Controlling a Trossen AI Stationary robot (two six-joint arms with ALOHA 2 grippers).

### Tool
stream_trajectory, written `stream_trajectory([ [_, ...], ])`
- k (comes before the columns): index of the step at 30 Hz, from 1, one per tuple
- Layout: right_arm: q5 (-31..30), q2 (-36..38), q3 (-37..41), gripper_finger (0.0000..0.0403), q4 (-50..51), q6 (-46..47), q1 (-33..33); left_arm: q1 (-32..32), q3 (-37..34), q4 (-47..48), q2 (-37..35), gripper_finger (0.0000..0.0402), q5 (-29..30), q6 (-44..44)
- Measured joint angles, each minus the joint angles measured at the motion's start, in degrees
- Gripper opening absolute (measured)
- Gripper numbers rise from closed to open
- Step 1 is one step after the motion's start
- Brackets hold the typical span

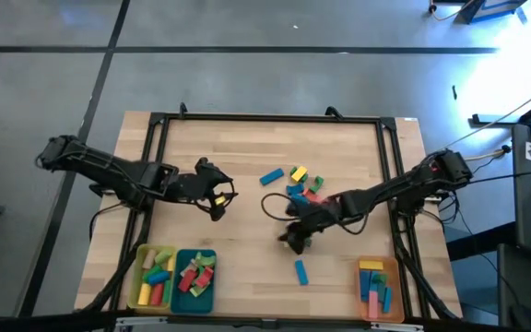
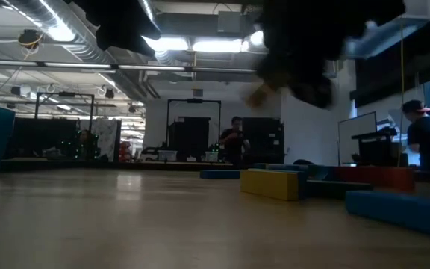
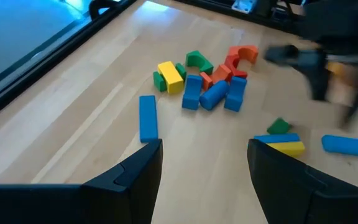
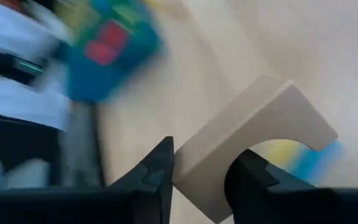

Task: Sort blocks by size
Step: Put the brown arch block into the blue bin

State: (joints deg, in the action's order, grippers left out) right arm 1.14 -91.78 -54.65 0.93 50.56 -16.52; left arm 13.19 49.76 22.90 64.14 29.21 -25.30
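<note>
**Right arm carries an arch block; left arm waits open**

Clearly the right gripper [image 4: 197, 177] has its fingers closed on a pale arch-shaped block [image 4: 253, 140], held clear of the table [image 1: 247, 175], presumably so it can travel to a tray without dragging through the rest. The unsorted blocks [image 1: 298, 182] lie in a loose cluster toward the table's right side, with one blue bar [image 1: 300, 271] apart nearer the front edge. Along that edge sit a yellow tray [image 1: 139, 277] and teal tray [image 1: 194, 300] at the left corner and an orange tray [image 1: 396, 300] at the right, each already holding blocks.

The left gripper [image 3: 204, 165] hovers half open and empty over the table's left half.

Only the right wrist view shows the arch and the grip; from above, the right gripper [image 1: 295, 238] is a dark shape hiding it. The low view shows blocks edge-on.
</note>
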Motion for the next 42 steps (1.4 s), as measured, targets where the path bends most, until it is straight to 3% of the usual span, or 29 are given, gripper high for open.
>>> stream_trajectory([
  [5,-0.02,-7.31,-0.16,0.0116,-27.64,-5.03,0.01,-2.37,0.00,0.21,-0.02,0.0214,0.00,0.00],
  [8,-0.02,-13.44,-3.15,0.0111,-34.19,-7.85,0.01,-3.79,0.04,0.39,-0.02,0.0214,-0.02,0.29],
  [13,0.66,-25.46,-14.18,0.0115,-33.77,-13.97,0.03,-5.97,0.04,0.44,-0.02,0.0214,-0.08,1.28],
  [17,8.30,-35.14,-26.44,0.0118,-33.65,-17.01,0.05,-7.03,0.04,0.43,-0.02,0.0214,-0.07,1.27],
  [22,16.59,-43.22,-40.36,0.0115,-32.35,-21.98,-0.03,-6.99,0.04,0.60,0.00,0.0214,-0.45,1.26],
  [26,16.49,-47.00,-47.72,0.0120,-25.70,-25.52,-0.01,-6.97,0.04,0.57,0.00,0.0214,-1.19,1.09],
  [31,13.01,-49.47,-50.92,0.0134,-23.49,-28.07,0.03,-6.97,0.04,0.46,0.00,0.0214,-1.44,1.09],
  [42,13.34,-50.47,-51.65,0.0186,-23.36,-28.01,0.05,-6.97,0.04,0.48,0.00,0.0214,-1.60,1.06],
])
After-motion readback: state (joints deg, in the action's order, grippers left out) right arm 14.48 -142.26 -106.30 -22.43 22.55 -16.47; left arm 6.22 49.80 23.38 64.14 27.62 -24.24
